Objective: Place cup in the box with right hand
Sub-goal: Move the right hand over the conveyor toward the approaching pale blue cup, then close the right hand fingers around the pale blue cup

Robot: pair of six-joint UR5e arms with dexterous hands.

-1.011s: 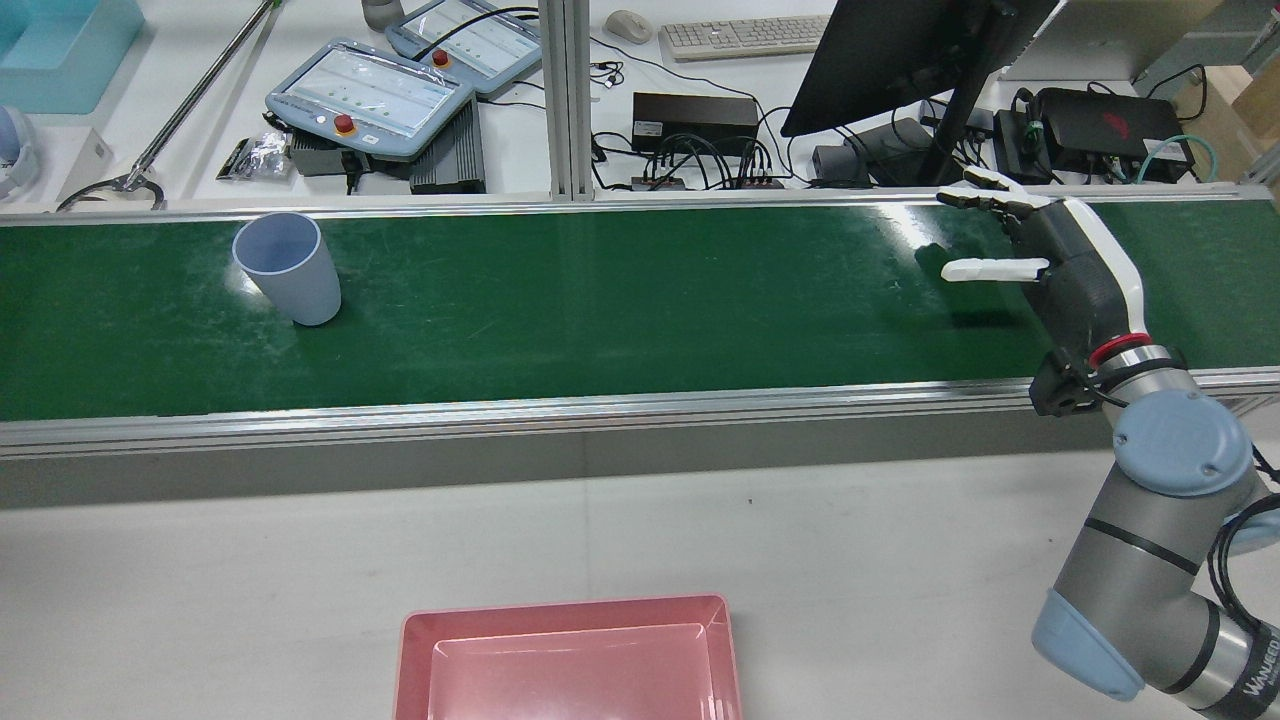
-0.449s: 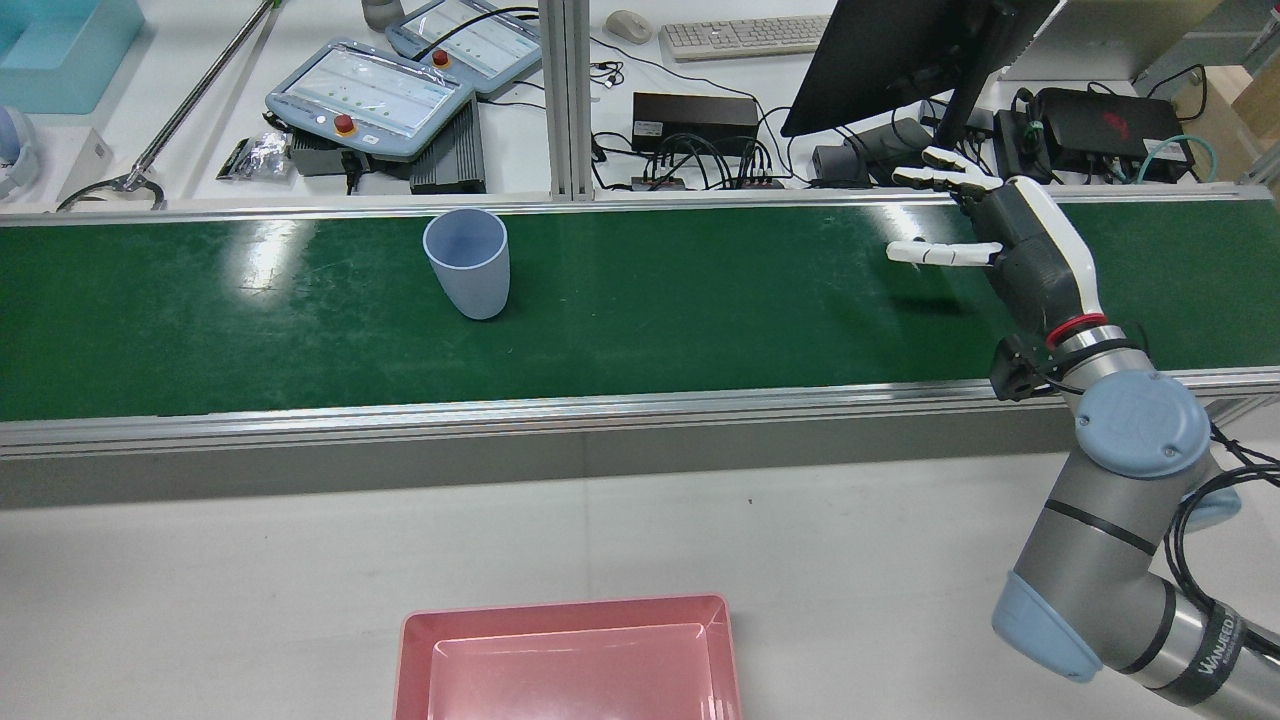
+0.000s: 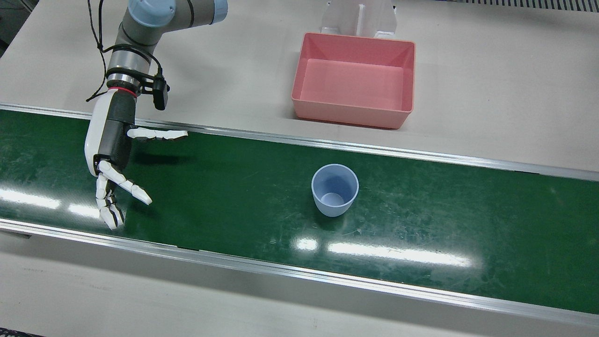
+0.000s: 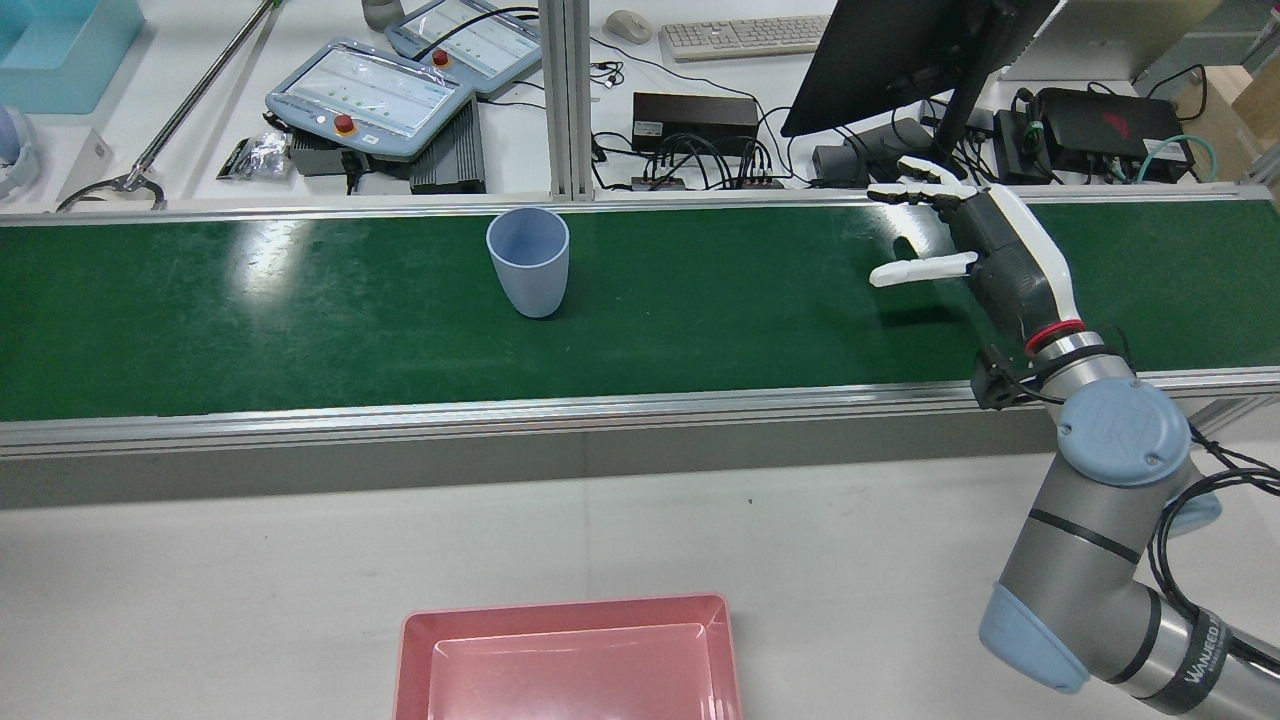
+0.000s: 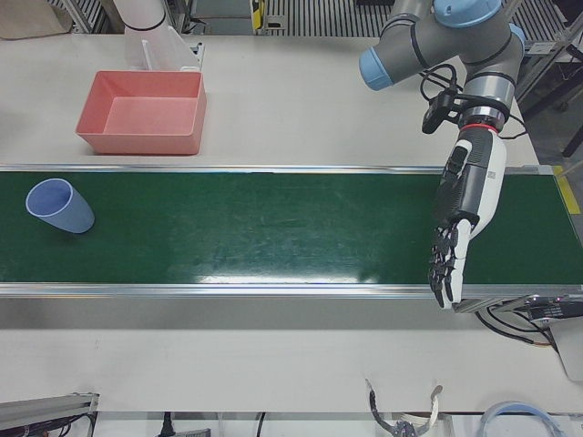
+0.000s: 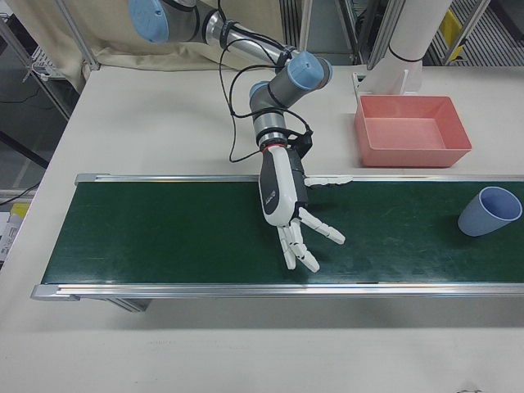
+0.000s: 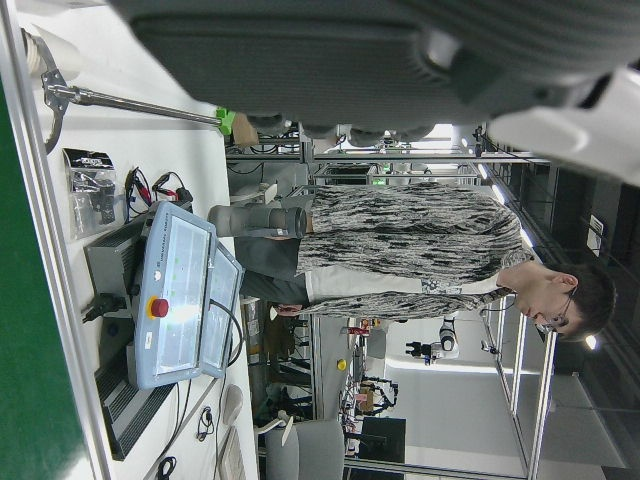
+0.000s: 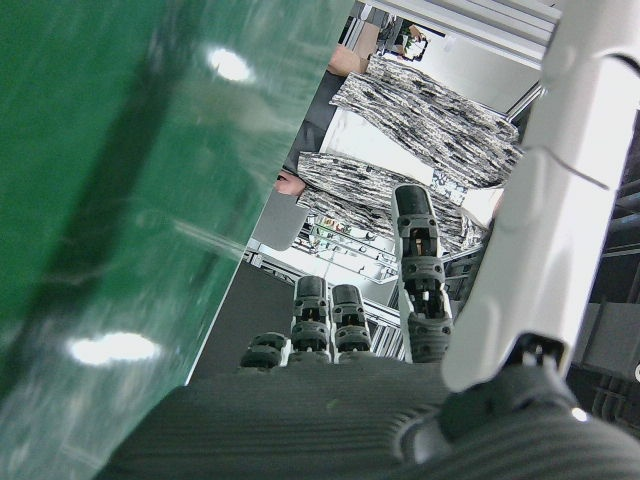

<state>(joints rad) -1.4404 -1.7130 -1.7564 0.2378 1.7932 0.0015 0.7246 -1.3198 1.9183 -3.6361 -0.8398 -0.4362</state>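
Well apart, cup [image 4: 529,262] and empty, spread right hand [image 4: 990,255] share the belt [image 4: 300,330].

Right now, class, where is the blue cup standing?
The blue cup stands upright on the green belt in the rear view, left of centre near the far edge, well left of the open right hand.

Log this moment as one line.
right hand: open, over belt | cup: upright on belt, ungrasped | box: empty | left hand: open
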